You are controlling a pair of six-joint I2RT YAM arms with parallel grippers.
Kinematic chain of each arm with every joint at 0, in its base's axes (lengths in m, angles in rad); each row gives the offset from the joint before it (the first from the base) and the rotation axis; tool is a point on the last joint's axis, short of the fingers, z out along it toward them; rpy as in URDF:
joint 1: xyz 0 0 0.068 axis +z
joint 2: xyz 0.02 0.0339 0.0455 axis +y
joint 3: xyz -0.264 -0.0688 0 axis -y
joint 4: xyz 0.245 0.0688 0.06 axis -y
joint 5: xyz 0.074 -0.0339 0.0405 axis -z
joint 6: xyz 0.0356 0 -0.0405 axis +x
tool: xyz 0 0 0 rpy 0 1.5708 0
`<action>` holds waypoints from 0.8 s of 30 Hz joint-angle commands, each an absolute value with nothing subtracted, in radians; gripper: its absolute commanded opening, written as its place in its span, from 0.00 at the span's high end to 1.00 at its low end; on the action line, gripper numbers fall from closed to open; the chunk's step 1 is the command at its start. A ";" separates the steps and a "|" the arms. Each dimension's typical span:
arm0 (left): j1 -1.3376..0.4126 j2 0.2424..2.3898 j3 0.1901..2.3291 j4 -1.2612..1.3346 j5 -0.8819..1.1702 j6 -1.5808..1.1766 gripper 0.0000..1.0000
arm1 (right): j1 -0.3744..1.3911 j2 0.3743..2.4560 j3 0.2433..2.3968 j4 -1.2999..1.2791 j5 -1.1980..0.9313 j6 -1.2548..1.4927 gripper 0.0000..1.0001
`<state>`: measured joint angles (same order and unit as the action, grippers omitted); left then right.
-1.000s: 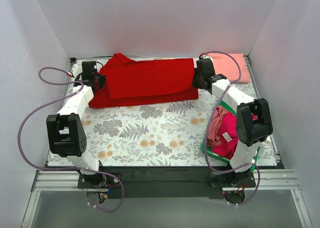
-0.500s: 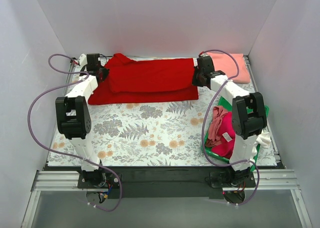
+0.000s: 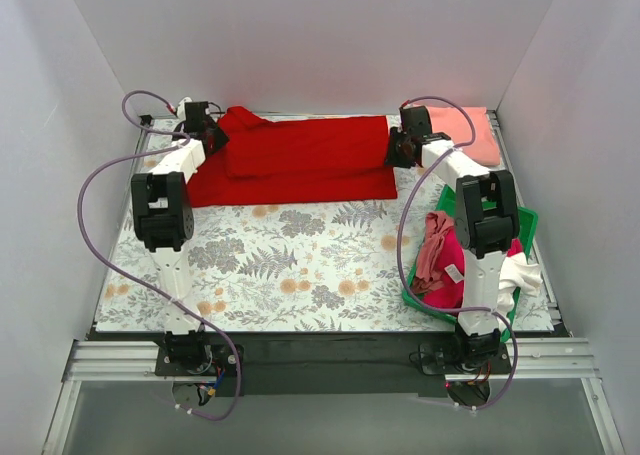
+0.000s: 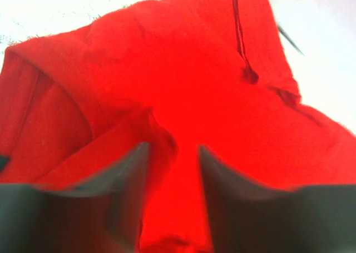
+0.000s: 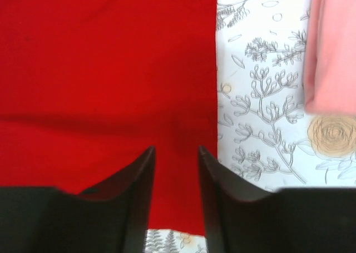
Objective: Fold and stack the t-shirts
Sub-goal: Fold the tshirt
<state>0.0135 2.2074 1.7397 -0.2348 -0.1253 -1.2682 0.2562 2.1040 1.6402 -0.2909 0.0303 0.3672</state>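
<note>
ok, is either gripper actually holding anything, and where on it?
Left gripper is open, holding nothing, over the red t-shirt's left end. Right gripper straddles its right edge; grip cannot be told.

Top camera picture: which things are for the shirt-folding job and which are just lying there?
For the job: bright red cloth t-shirt, folded salmon-pink cloth t-shirt, heap of magenta, pink and white cloth shirts.
Just lying about: green plastic bin, floral-print table cover.
</note>
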 commanded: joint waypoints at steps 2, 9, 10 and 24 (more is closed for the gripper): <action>0.014 2.233 1.856 -0.293 -0.173 -1.221 0.33 | 0.236 2.140 1.738 -0.293 -0.055 0.287 0.45; 0.014 2.091 1.763 -0.336 -0.175 -1.279 0.08 | 0.245 2.046 1.675 -0.302 -0.081 0.255 0.13; 0.014 2.062 1.732 -0.334 -0.176 -1.290 0.08 | 0.252 2.033 1.654 -0.298 -0.084 0.252 0.10; 0.038 2.005 1.405 -0.267 -0.055 -1.400 0.06 | 0.327 2.146 1.667 -0.275 -0.190 0.204 0.02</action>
<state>0.0193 1.9739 1.4162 -0.2691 -0.0959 -1.3800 0.3389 2.0949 1.6310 -0.2867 -0.1505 0.2295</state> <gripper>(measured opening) 0.935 0.974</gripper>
